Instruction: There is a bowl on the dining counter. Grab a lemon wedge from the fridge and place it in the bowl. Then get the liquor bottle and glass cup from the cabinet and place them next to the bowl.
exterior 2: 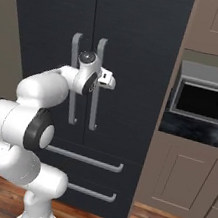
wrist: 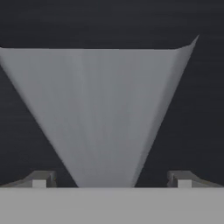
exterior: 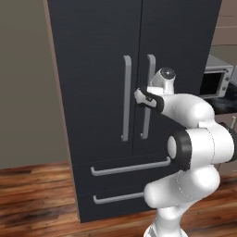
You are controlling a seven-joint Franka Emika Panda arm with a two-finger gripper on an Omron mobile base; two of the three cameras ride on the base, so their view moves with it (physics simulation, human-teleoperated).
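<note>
Claw [wrist: 112, 179] spread wide around fridge handle [wrist: 100, 113], whose ends are cut off.

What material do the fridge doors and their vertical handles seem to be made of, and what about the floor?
Fridge doors: dark matte panels with a faint horizontal grain, perhaps brushed metal or laminate. Vertical handles: light grey and smooth with a soft sheen, probably metal. Floor: reddish-brown planks with dark streaks and a mild gloss, most likely varnished wood. Since it is rendered, these are impressions only.

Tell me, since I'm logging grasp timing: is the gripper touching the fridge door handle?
Apart. In the hand view the handle runs between the open fingertips, dark door visible either side.
</note>
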